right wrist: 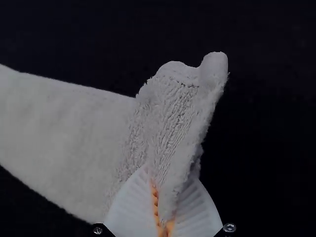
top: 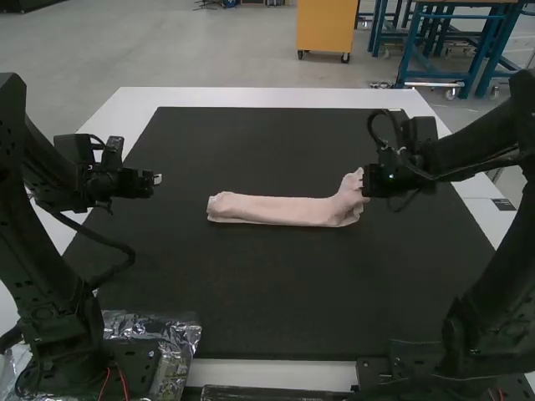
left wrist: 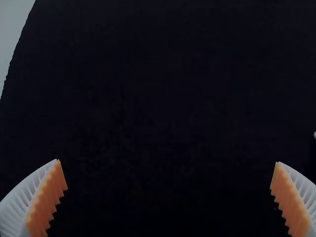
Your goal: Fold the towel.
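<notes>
We see a white bench (top: 267, 98) bearing a broad black mat (top: 276, 292). Across the middle of the mat we find the pink towel (top: 276, 210), lying in a long, narrow strip, its end by the right arm rumpled and lifted. We have the right hand (top: 365, 180) pinching that rumpled end between its fingers. Our left hand (top: 157, 179) is over the mat's left side, apart from the towel, its ribbed fingers (left wrist: 24, 197) spread wide.

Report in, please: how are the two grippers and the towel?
Left gripper open, away from towel. Right gripper shut on towel's right end, pinched up. Rest lies as a long strip on dark mat. No obstruction seen.
</notes>
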You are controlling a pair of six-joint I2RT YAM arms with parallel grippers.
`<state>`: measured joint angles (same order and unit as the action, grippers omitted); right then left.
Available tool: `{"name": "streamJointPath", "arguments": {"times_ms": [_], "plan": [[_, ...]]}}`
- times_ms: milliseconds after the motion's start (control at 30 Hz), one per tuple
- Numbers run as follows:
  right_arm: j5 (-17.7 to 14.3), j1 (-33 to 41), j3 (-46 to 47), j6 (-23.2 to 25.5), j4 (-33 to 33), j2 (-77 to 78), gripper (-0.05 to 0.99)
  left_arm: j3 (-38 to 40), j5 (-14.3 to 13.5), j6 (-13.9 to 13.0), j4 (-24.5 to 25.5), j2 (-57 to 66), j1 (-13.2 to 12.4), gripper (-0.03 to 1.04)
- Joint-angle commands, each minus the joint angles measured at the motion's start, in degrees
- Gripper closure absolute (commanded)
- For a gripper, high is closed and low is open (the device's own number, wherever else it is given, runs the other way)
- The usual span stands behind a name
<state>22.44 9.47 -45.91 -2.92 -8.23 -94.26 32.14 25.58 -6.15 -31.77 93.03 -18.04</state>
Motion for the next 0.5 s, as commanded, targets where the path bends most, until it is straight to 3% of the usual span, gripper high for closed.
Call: {"name": "streamJointPath", "arguments": {"times_ms": [0, 233, 467], "plan": [[-0.5, 6.6, -3.1, 3.6, -0.5, 0.1, 0.96, 0.9, 0.8, -0.6, -0.4, -1.8, -0.2, 0.04], [-1.2, 16.6, -8.6, 7.9, -2.1, -5.3, 0.96, -0.4, 0.8, -0.9, -1.5, -1.8, -0.2, 0.04], [-2.2, 23.0, -14.4, 8.0, -2.4, -11.8, 0.96, -1.3, 0.8, -0.9, -2.6, -1.8, -0.1, 0.04]]}}
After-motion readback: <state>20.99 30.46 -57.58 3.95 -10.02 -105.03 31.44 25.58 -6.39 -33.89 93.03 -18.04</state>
